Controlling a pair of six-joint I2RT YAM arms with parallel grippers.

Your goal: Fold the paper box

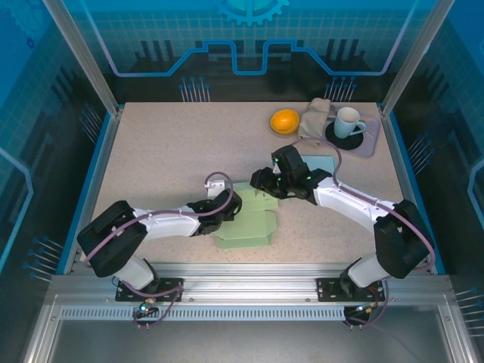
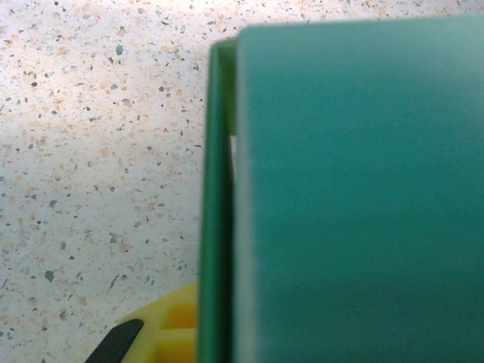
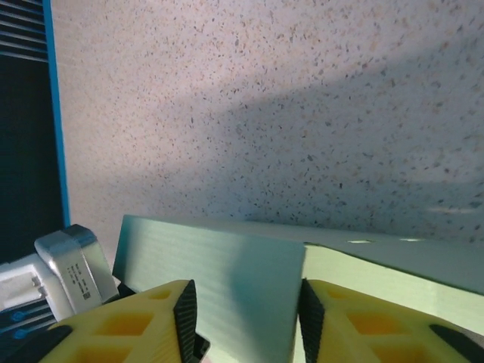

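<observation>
The paper box [image 1: 249, 221] is a pale green cardboard blank lying mostly flat at the table's middle, between the two arms. My left gripper [image 1: 227, 209] is at its left edge. In the left wrist view a green panel [image 2: 355, 197] stands edge-on right against the yellow finger [image 2: 162, 333], and the gripper [image 2: 219, 340] is shut on that panel. My right gripper [image 1: 265, 186] is at the box's far right corner. In the right wrist view its jaws [image 3: 243, 302] stand apart around a raised flap [image 3: 227, 272], whose right edge meets the right pad [image 3: 308, 318].
At the back right are an orange bowl [image 1: 284, 120], a folded cloth [image 1: 315, 117] and a white cup [image 1: 347, 121] on a dark saucer on a grey mat [image 1: 368, 144]. A pale teal sheet [image 1: 324, 163] lies under the right arm. Blue rails edge the table.
</observation>
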